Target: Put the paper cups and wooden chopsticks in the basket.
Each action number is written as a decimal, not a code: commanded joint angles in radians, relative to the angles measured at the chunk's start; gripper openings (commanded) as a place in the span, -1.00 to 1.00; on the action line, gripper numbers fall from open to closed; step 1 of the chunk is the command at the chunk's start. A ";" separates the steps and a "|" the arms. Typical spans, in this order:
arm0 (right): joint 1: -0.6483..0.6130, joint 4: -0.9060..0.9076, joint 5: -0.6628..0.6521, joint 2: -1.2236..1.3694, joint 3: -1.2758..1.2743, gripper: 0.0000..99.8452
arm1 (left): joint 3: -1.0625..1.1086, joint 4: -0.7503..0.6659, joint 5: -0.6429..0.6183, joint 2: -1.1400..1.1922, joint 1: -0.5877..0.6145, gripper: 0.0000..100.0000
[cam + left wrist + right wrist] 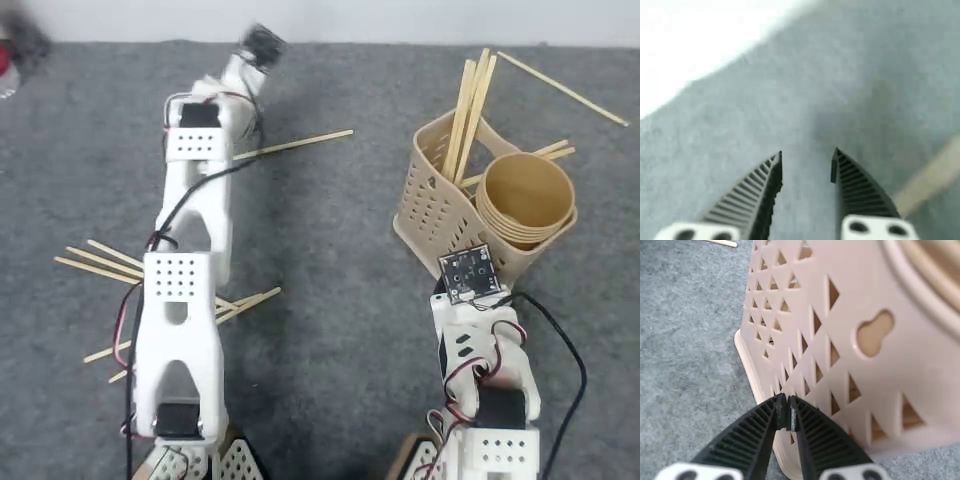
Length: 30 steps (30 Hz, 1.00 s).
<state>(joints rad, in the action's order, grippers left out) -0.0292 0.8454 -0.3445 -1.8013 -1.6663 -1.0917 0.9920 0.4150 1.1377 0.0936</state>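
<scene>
Jaws on the left gripper [807, 159] stand apart with nothing between them, over bare grey mat [715, 125] at the far side of the table. A pale, blurred stick [927, 177], likely a chopstick, lies just off to one side. Those of the right gripper [785, 407] are clenched tip to tip on nothing I can make out, right up against the lower wall of the basket [805, 315].

From above, the stack of paper cups [525, 200] already sits in the basket, and a few chopsticks [468, 100] stand on end in it. The loose ones are what's left: a scatter [100, 262] beside and under the left arm, a single one [300, 143] near that arm's far end, and another [565, 88] well beyond the basket. Two ends [555, 152] poke out behind the cups; I can't tell whether those are in or out.

To my eye these sticks will be very light, stiff and smooth, and they lie flat on the mat. Caught near an end, one would likely swing or slip, so I'd pinch across the middle where it balances, pressing the tips down into the soft mat to get under it. The cups look thin and easy to crush, so only a gentle hold at the rim.
</scene>
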 commanded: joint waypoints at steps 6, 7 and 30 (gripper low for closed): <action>0.008 -0.018 0.003 -0.013 -0.014 -0.98 | 0.077 -0.196 0.038 0.084 -0.048 -0.70; 0.008 -0.018 0.003 -0.013 -0.014 -0.98 | 0.058 -0.124 0.075 0.086 -0.055 -0.70; 0.008 -0.018 0.003 -0.013 -0.014 -0.98 | -0.039 0.767 0.463 -0.164 -0.003 -0.86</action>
<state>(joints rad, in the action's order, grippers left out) -0.0292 0.8454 -0.3445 -1.8013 -1.6663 -1.1393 1.7223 0.9536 1.1162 0.0921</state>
